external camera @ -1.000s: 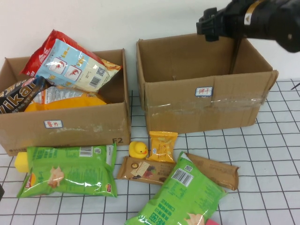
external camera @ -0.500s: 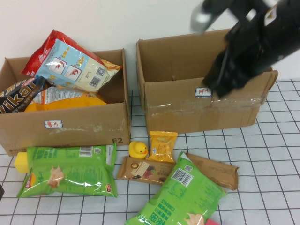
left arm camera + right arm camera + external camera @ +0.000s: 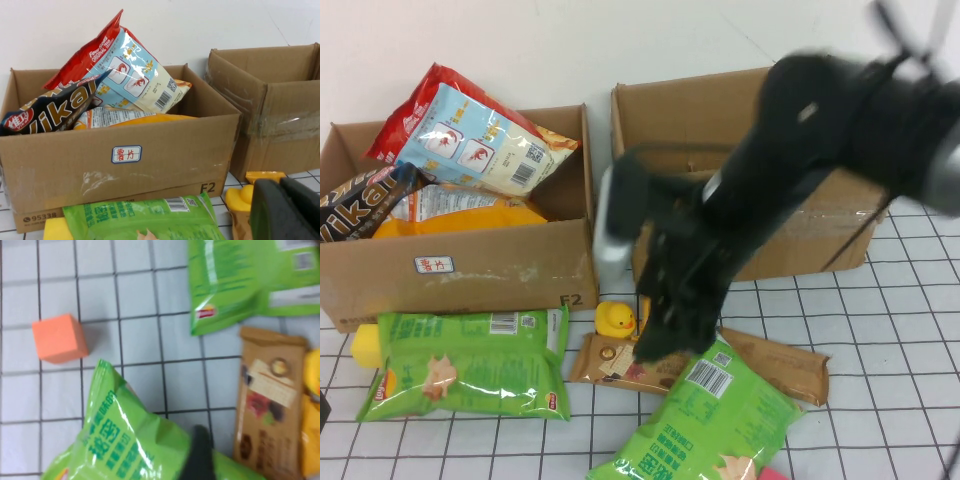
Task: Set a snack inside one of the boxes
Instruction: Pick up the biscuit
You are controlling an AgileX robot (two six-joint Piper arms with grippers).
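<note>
The right arm is reaching in from the upper right of the high view, its dark links sloping down and leftward across the middle of the scene, blurred along their length. The right gripper [image 3: 660, 340] is hanging at the low end of that arm, pointing down toward the counter, and whether its fingers are parted or closed is not showing. The left gripper [image 3: 287, 212] is held well above the counter on the robot's left, its fingers pressed together, showing only as a dark mass at the corner of the left wrist view.
</note>
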